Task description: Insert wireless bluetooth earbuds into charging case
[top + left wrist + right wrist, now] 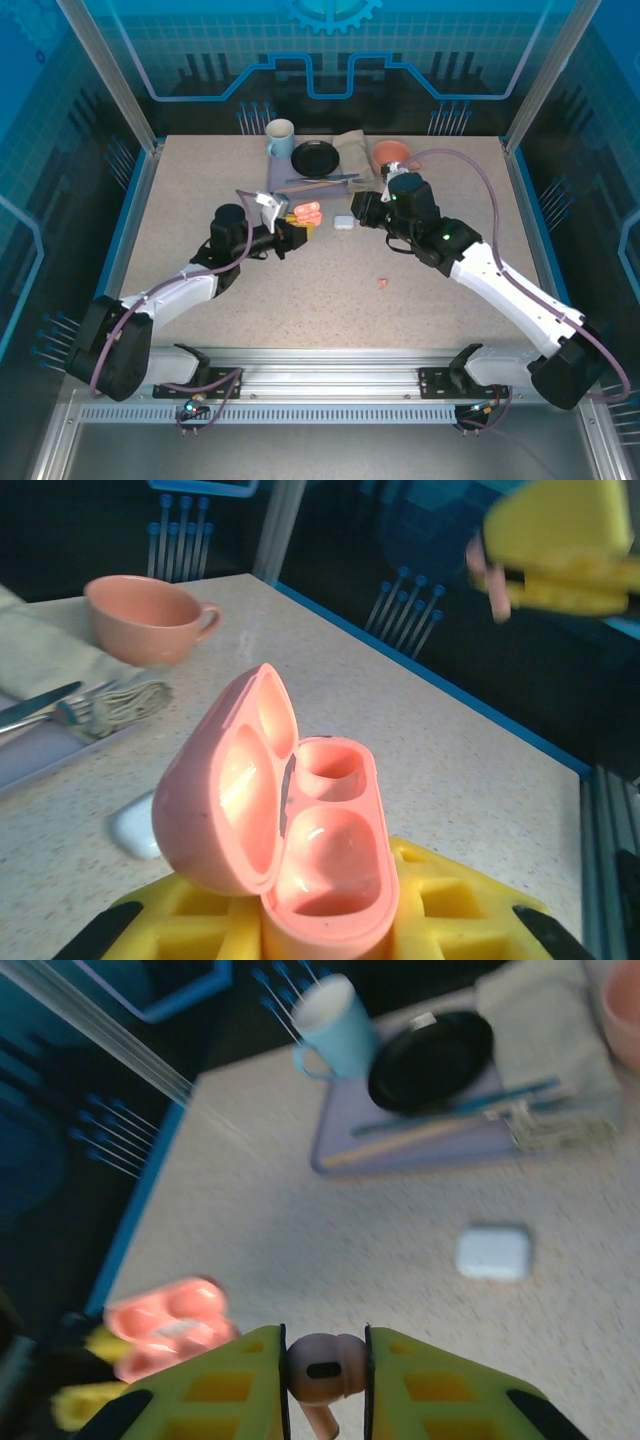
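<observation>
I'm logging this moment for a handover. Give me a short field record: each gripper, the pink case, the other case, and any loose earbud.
left gripper: shut on pink case
pink case: lid open, both wells empty
right gripper: shut on salmon earbud, apart from the pink case
white case: looks closed, lying on the table, untouched
loose earbud: pink, on the table beside the right arm
far edge: blue mug, black plate, salmon cup
</observation>
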Motion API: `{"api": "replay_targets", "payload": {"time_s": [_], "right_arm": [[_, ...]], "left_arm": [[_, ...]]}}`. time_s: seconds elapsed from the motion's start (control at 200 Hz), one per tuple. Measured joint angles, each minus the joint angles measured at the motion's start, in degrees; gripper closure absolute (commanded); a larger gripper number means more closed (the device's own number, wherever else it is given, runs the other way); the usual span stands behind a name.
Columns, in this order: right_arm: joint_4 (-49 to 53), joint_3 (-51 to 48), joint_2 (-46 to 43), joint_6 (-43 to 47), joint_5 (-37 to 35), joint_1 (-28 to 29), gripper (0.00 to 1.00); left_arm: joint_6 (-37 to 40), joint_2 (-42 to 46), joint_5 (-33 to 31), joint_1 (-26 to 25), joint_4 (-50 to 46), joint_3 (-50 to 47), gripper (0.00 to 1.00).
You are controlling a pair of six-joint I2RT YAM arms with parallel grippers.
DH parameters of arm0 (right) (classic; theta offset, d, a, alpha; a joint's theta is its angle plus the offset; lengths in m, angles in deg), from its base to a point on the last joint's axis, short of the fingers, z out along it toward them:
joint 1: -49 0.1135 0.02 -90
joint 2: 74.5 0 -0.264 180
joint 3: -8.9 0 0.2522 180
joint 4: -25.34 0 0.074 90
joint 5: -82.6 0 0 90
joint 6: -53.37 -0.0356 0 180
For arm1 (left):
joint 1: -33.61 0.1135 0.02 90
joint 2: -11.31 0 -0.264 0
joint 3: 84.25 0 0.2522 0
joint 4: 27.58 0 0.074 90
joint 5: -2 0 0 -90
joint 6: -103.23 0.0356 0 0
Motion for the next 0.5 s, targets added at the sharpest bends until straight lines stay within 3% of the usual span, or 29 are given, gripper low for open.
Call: {"api": "replay_targets", "payload": {"time_s": [0.5], "right_arm": [[-23.58, -9.38, -5.86, 3.28, 8.46, 0.09, 0.77]], "left_arm": [[2.34, -5.60, 0.09, -7.76, 1.38, 9.35, 1.00]]}}
